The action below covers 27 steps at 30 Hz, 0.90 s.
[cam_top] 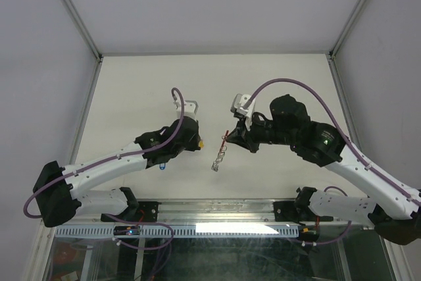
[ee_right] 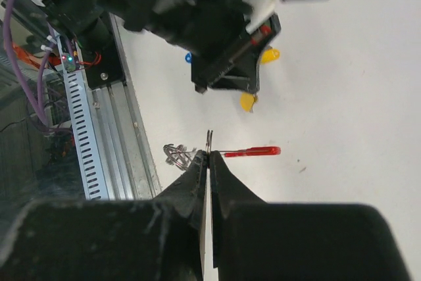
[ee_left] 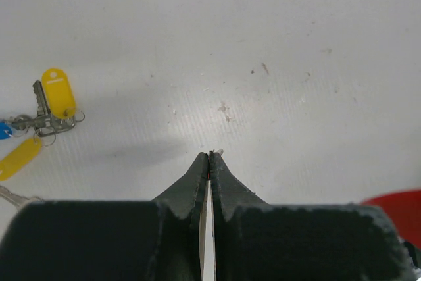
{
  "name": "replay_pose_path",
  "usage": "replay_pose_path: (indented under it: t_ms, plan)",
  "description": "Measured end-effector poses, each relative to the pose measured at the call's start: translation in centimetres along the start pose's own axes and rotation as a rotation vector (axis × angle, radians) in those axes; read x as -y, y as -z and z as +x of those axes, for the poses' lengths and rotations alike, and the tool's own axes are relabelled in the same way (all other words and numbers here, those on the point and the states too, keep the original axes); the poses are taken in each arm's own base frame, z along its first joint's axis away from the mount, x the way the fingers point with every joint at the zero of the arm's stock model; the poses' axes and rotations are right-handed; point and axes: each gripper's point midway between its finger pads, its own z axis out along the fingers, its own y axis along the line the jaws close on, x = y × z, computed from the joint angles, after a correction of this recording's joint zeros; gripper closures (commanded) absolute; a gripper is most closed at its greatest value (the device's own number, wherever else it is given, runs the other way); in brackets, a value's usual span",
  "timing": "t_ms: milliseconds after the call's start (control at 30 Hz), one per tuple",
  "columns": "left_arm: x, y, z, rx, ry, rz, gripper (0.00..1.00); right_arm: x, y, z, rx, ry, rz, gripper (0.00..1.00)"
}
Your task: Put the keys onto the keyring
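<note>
**Right gripper** [ee_right: 209, 154], jaws pinched shut on the keyring [ee_right: 253, 152], held it apparently lifted, its beaded chain [ee_right: 176, 154] hanging free for threading. **Left gripper** [ee_left: 209, 157], just left of the keyring, was closed with nothing evidently held. The keys [ee_left: 56, 97] lay left of the keyring, beneath that gripper, not yet threaded.

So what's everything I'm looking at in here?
keys: one bunch, number unclear; silver, with two yellow tags and one blue showing; on the table beside the left gripper.
keyring: one; red crescent with silvery chain; pinched in the right gripper.
table: one; white; under everything.
left gripper: black; shut, nothing clearly held.
right gripper: black; shut on the keyring.
left arm, right arm: white and black, purple cables; near edge.
</note>
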Motion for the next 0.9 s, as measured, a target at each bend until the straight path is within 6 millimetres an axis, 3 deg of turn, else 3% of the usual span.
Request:
replay_pose_path:
  t_ms: [467, 700, 900]
  plan:
    - [4.8, 4.0, -5.6, 0.108, -0.284, 0.257, 1.00, -0.4, 0.9, 2.0, -0.060, -0.178, 0.038, 1.00]
    - [7.4, 6.4, -6.9, 0.174, -0.496, 0.441, 1.00, -1.7, 2.2, 1.9, -0.025, -0.190, -0.008, 1.00]
    - [10.1, 9.5, -7.4, 0.264, -0.675, 0.654, 1.00, -2.9, 3.2, 1.2, 0.018, -0.159, -0.062, 1.00]
